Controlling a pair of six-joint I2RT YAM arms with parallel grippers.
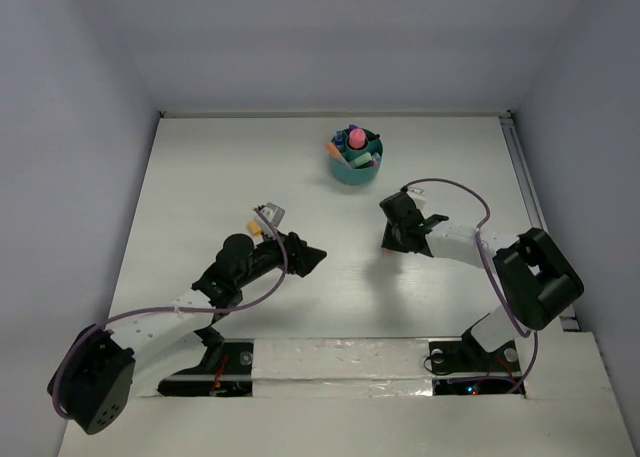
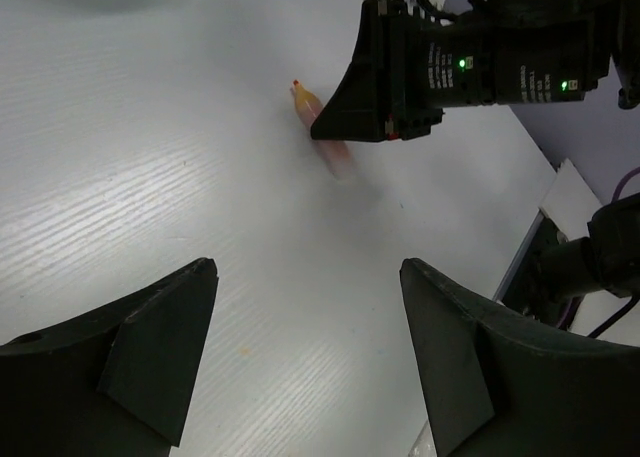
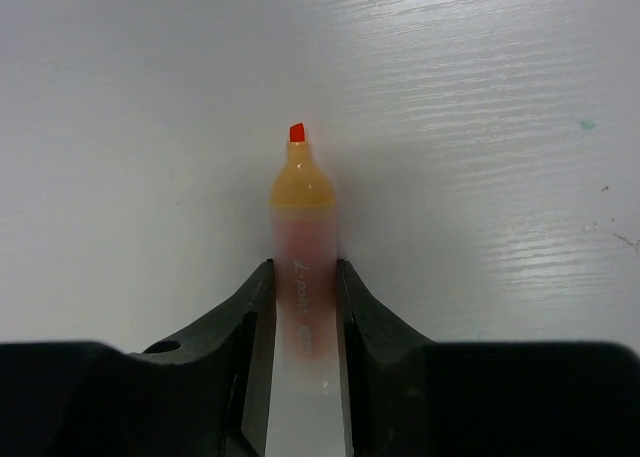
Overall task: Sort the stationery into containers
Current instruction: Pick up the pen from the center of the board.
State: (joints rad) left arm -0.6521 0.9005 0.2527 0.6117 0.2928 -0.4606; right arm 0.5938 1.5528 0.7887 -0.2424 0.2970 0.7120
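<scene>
An uncapped orange highlighter (image 3: 303,247) with a clear barrel and a red tip is held between the fingers of my right gripper (image 3: 303,269), tip pointing away, close above the white table. In the left wrist view the highlighter (image 2: 318,129) sticks out below the right gripper (image 2: 345,127). In the top view the right gripper (image 1: 391,237) points down at mid-table, in front of the teal organiser (image 1: 352,173), which holds several coloured pens. My left gripper (image 1: 316,258) is open and empty (image 2: 305,277), left of the right one.
A small orange piece (image 1: 255,230) shows beside the left arm's wrist. White walls close the table at the back and sides. Purple cables loop over both arms. The arm bases (image 1: 330,362) stand at the near edge.
</scene>
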